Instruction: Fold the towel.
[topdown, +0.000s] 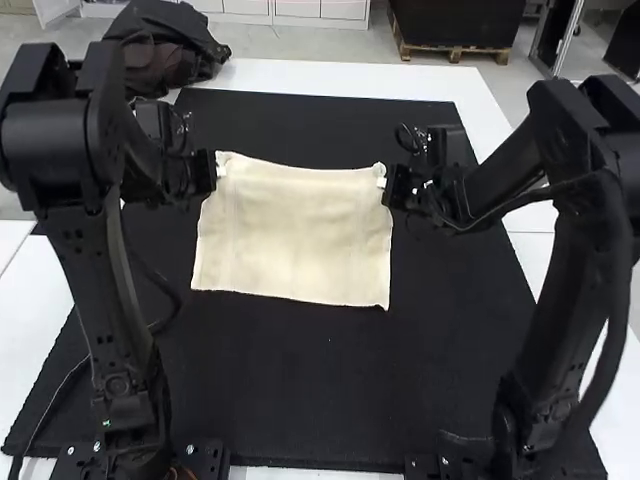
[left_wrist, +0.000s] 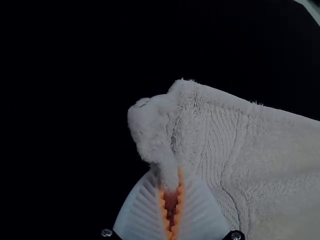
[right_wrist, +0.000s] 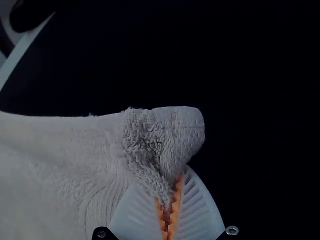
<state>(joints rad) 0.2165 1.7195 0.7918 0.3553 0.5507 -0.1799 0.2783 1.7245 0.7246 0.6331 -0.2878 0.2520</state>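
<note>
Towel (topdown: 295, 235) is spread toward far edge of black mat (topdown: 310, 390); likely light, soft, limp. Far corners are pinched by left gripper (left_wrist: 169, 179) and right gripper (right_wrist: 167, 184), sound holds for folding.

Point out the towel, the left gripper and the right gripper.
Towel (topdown: 295, 235): high view, on the middle of its spread cloth.
Left gripper (left_wrist: 169, 181): left wrist view, between its fingertips, at the pinched towel corner.
Right gripper (right_wrist: 168, 190): right wrist view, between its fingertips, at another pinched corner.

1 high, forward-down; 2 wrist close-ups; same towel (topdown: 292, 235)
</note>
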